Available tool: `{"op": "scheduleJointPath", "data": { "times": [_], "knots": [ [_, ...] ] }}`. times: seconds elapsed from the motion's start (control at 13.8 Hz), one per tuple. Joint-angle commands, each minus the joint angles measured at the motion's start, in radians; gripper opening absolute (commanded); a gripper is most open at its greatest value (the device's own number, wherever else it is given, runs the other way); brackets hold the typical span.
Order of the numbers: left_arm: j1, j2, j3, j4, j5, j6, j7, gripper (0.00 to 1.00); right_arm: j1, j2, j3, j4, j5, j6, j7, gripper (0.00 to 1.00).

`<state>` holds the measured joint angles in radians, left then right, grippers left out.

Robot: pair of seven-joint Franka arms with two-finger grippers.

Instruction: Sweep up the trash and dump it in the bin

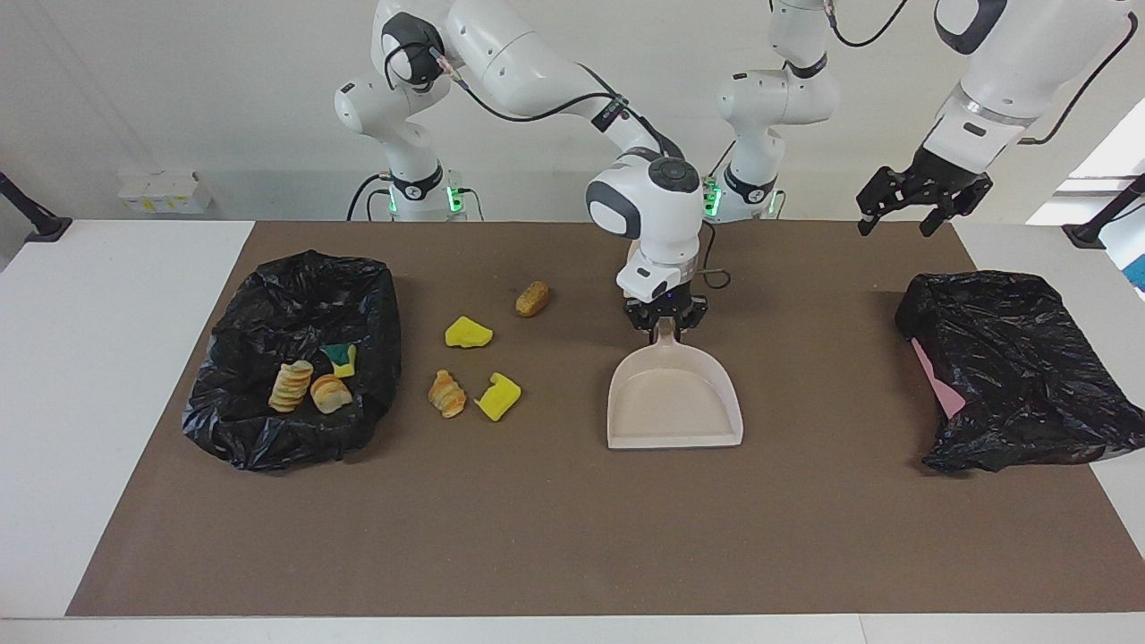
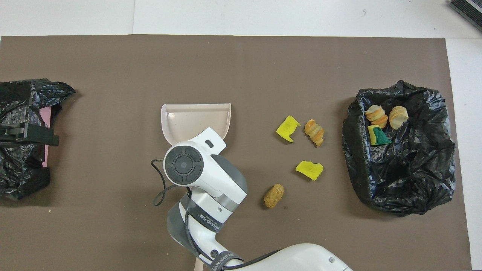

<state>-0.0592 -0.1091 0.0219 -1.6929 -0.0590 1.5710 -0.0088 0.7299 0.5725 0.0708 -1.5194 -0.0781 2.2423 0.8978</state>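
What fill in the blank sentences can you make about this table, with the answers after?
1. The number of trash pieces lying in the open bin is ____.
2. The number of trash pieces lying loose on the mat is ____.
3. The right gripper is at the handle of the ____.
4. The left gripper hangs near the ____ black bag.

Answers: three; four; dustpan; second

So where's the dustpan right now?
The dustpan lies flat mid-table on the brown mat, its handle at the right gripper, beside four loose trash bits.
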Motion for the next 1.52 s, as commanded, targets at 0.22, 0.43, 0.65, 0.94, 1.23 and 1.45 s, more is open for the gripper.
{"op": "scheduleJointPath", "data": {
  "times": [0.22, 0.43, 0.65, 0.94, 1.23, 1.45],
  "knots": [
    [0.002, -0.023, 0.000, -0.024, -0.001, 0.014, -0.002, 1.00, -0.043, -0.095, 0.007, 0.001, 0.064, -0.074, 0.033, 0.98],
    [0.002, -0.023, 0.000, -0.024, -0.001, 0.018, -0.002, 1.00, -0.023, -0.170, 0.007, -0.010, 0.116, -0.209, 0.111, 0.97],
    [-0.005, -0.021, -0.002, -0.024, -0.001, 0.024, 0.004, 1.00, 0.032, -0.250, 0.009, -0.077, 0.135, -0.314, 0.208, 0.97],
    [-0.014, -0.011, -0.011, -0.011, -0.004, 0.032, 0.007, 1.00, 0.095, -0.373, 0.010, -0.286, 0.167, -0.276, 0.311, 0.97],
    [-0.014, 0.072, -0.014, 0.096, -0.008, -0.052, 0.009, 1.00, 0.186, -0.456, 0.012, -0.490, 0.261, -0.124, 0.338, 0.98],
    [-0.022, 0.089, -0.014, 0.113, 0.008, -0.045, 0.007, 1.00, 0.238, -0.456, 0.011, -0.571, 0.261, -0.043, 0.423, 0.98]
  ]
}}
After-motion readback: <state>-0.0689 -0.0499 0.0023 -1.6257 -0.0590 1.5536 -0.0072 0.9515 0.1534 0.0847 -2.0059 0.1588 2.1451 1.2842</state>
